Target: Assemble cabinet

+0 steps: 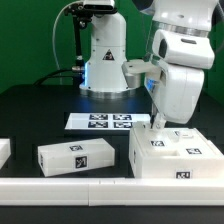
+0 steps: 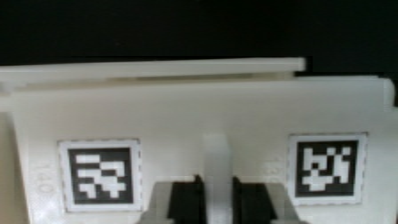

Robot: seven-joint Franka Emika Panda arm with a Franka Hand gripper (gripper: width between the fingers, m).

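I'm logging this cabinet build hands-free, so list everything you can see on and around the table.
cabinet: one, white with black-and-white tags, on the table at the exterior view's right, under the arm
block: one, white with tags, beside the cabinet toward the exterior view's left
marker board: one, white with tags, flat behind the block
piece: one, white, cut off at the exterior view's left edge
rail: one, white, along the table's near edge
table: one, black
backdrop: one, green, behind
base: one, white, at the table's back
arm: one, white, above the cabinet
fingers: two, dark, at the cabinet's tagged face; shut on something thin and white
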